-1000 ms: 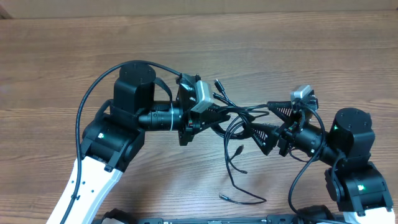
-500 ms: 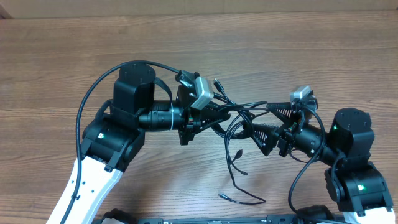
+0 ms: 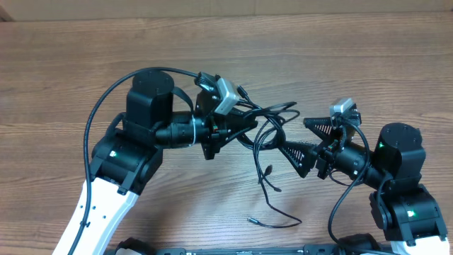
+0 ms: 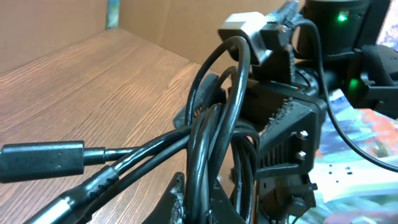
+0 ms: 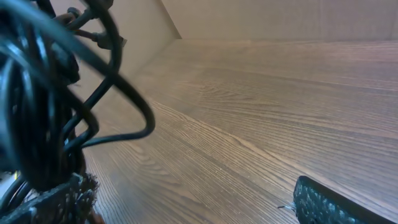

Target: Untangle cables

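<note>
The cables [image 3: 271, 120] are a bunch of thin black cords hanging above the wooden table between the two arms. One strand trails down to a small plug [image 3: 251, 221] above the table. My left gripper [image 3: 249, 126] is shut on the bunch; in the left wrist view the cords [image 4: 211, 124] run up from between its jaws [image 4: 208, 199], and a black plug [image 4: 43, 160] sticks out to the left. My right gripper [image 3: 294, 134] stands open just right of the bunch, holding nothing. In the right wrist view the cables [image 5: 31, 124] hang by its left finger, and the right fingertip [image 5: 323, 202] is apart from them.
The wooden table [image 3: 318, 57] stretches far behind the arms, with a cardboard wall at its far edge [image 3: 212, 8]. Thick black robot wiring [image 3: 106, 99] [image 3: 340, 205] loops over the left arm and below the right arm.
My left gripper has moved slightly away with the bunch, pulling the loops along. The trailing strand has shifted slightly in the air. The right arm has stayed still.
</note>
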